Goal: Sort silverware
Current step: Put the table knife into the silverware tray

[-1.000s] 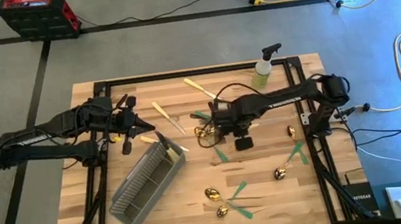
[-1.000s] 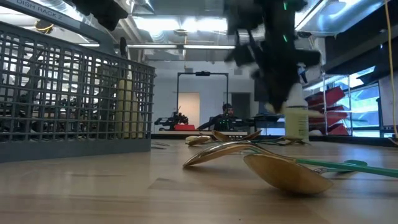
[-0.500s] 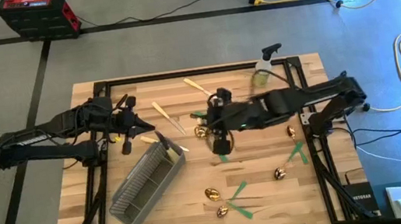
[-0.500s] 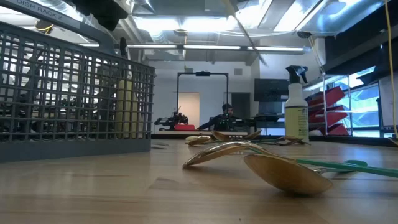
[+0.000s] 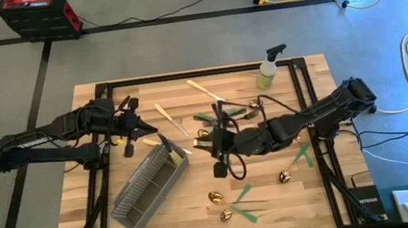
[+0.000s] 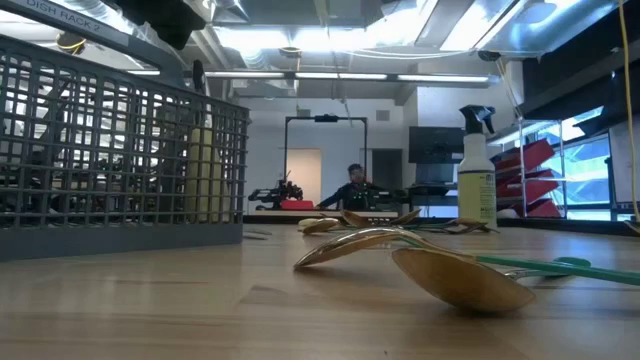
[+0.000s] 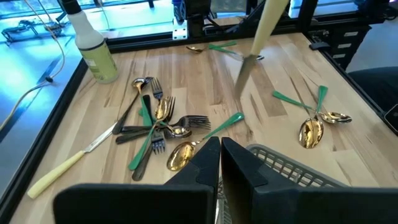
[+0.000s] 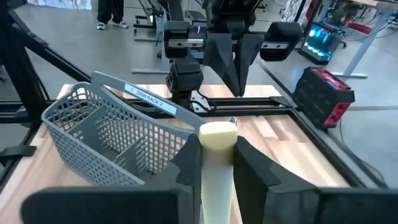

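My right gripper (image 5: 209,141) hangs over the table's middle, shut on a cream-handled knife (image 7: 264,28) that points down toward the table. A pile of silverware (image 7: 158,127) with gold heads and green or dark handles lies flat just beyond it. More cream knives (image 5: 205,90) lie toward the far edge. Green-handled spoons (image 5: 232,202) lie near the front. My left gripper (image 5: 140,129) waits shut above the caddy's far end, holding nothing. My right gripper pinches the knife's cream handle (image 8: 217,149) between its two fingers. The handle lies across the fingers, its butt up and the blade (image 7: 245,78) hanging down. The fingers come nearly level from the table's right side. The knife is lifted clear of the table.
A yellow-green spray bottle (image 5: 269,73) stands at the far right corner. The caddy lies slantwise at the near left. Loose spoons (image 5: 291,167) lie at the right, and a big gold spoon (image 6: 460,280) is close to the front edge. A person sits far behind the table.
My right gripper has risen from the pile in the table's middle and tipped from pointing down to nearly level. It has swung a little toward the caddy and the near edge. It has stayed shut on the cream knife, which has come up clear of the table.
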Robot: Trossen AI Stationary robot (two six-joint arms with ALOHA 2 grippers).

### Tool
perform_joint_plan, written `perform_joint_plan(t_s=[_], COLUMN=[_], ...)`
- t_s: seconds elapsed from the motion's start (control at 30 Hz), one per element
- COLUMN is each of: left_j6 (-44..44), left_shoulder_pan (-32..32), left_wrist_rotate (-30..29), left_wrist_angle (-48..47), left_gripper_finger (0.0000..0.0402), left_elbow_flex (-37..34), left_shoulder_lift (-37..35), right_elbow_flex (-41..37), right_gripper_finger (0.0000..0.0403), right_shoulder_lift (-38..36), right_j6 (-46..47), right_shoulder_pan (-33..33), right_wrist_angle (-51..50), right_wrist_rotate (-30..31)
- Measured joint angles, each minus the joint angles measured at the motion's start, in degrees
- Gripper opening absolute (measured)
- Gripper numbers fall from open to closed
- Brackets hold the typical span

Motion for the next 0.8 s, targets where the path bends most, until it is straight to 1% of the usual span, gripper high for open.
perform_joint_plan(t_s=[0.07, 0.23, 0.3, 0.43, 0.53, 0.6, 0.7, 0.8], left_j6=[0.0, 0.0, 0.0, 0.3, 0.3, 0.4, 0.4, 0.4], left_shoulder_pan=[0.0, 0.0, 0.0, 0.0, 0.0, 0.0, 0.0, 0.0], left_wrist_rotate=[0.0, 0.0, 0.0, 0.0, 0.0, 0.0, 0.0, -0.1], left_wrist_angle=[0.0, 0.0, 0.1, 0.3, 0.5, 1.2, 3.8, 7.1], left_gripper_finger=[0.0, 0.0, 0.0, 0.0, 0.0, 0.0, 0.0, 0.0], left_elbow_flex=[0.0, 0.0, 0.0, 0.0, 0.0, 0.0, 0.0, 0.0], left_shoulder_lift=[0.0, 0.0, 0.0, 0.0, 0.0, 0.0, 0.0, 0.0], right_elbow_flex=[-0.5, -3.6, -5.5, -11.9, -15.1, -16.2, -16.4, -16.4], right_gripper_finger=[0.0043, 0.0043, 0.0043, 0.0043, 0.0043, 0.0043, 0.0043, 0.0043], right_shoulder_lift=[0.0, 0.0, 0.0, -0.1, 0.0, -0.1, -0.1, -0.1], right_j6=[0.9, 1.2, 0.9, -0.7, -1.2, -3.7, -10.0, -18.9], right_shoulder_pan=[0.0, 0.4, 1.3, 3.3, 4.4, 5.2, 7.0, 8.8], right_wrist_angle=[0.6, 7.1, 11.7, 23.7, 32.1, 35.6, 38.8, 45.5], right_wrist_rotate=[0.0, 0.2, 2.3, 5.9, 10.5, 15.1, 25.3, 31.8])
